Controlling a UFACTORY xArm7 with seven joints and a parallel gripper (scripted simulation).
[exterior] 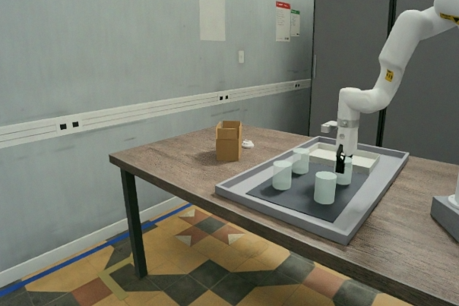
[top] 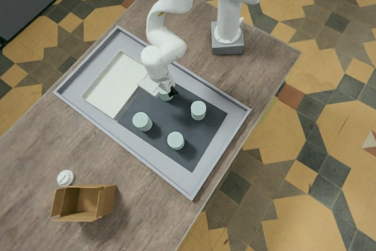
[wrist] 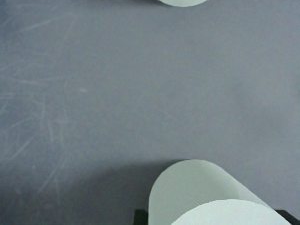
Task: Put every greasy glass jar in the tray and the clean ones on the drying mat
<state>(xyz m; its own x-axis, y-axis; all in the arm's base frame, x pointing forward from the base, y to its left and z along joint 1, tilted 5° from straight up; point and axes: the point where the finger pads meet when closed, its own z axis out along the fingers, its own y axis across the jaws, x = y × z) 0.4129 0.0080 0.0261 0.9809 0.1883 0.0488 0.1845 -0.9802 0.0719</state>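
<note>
My gripper (top: 172, 92) (exterior: 342, 166) (wrist: 212, 217) is shut on a pale green glass jar (top: 165, 96) (exterior: 346, 177) (wrist: 197, 186) that stands on the dark drying mat (top: 215, 121) (exterior: 304, 194), at the end by the white tray (top: 109, 86) (exterior: 366, 168). The fingers are at its two sides. A second jar (top: 198, 110) (exterior: 324, 187), a third jar (top: 142, 121) (exterior: 300, 161) and a fourth jar (top: 175, 140) (exterior: 282, 175) stand upright on the mat. All look alike; no grease shows. The white tray holds nothing.
A grey raised rim (top: 218, 155) (exterior: 289, 213) surrounds the mat and tray. An open cardboard box (top: 106, 202) (exterior: 229, 149) and a small round white object (top: 65, 177) (exterior: 248, 143) stand on the wooden table outside it. The edge of another jar (wrist: 184, 2) shows at the top of the wrist view.
</note>
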